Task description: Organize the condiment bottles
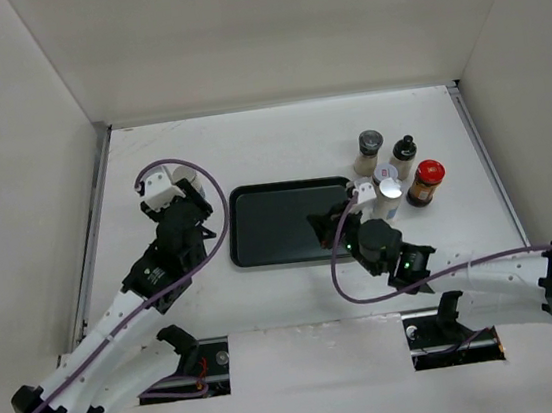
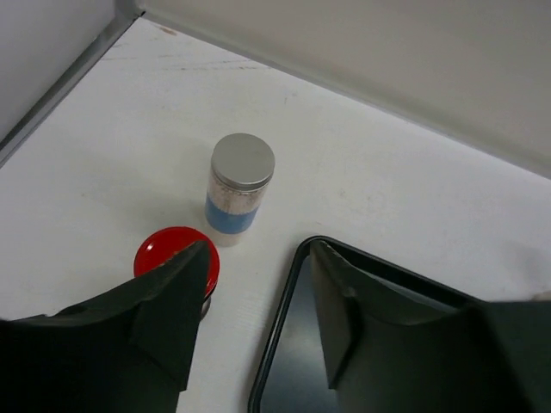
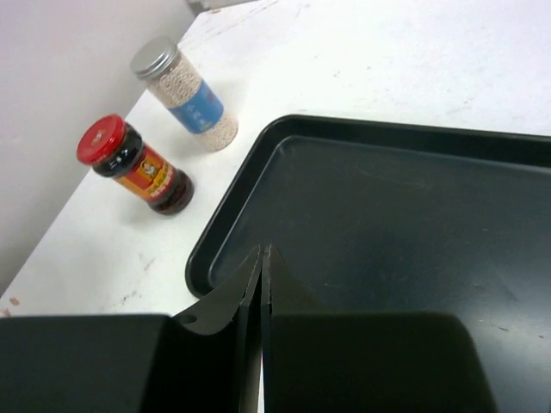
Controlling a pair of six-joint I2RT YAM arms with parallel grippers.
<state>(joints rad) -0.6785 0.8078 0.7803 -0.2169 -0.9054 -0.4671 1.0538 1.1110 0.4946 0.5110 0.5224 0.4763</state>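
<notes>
So the silver-lidded pale jar with a blue band [image 2: 241, 185] and a red-capped amber-brown jar [image 3: 138, 168] both stand upright, lids up, just off the left end of the flat black rectangular tray [image 1: 288, 223]. The grey-lidded shaker [image 1: 371, 149], black-capped bottle [image 1: 404, 157], white-lidded jar [image 1: 391, 190] and second red-capped jar [image 1: 426, 183] stand clustered off its right end. The left gripper [image 2: 258, 292] hangs by the first pair, about half open, gripping nothing. The right gripper [image 3: 261, 275] is pinched closed, empty, at the tray's right end.

Bright, even light — soft shadows
</notes>
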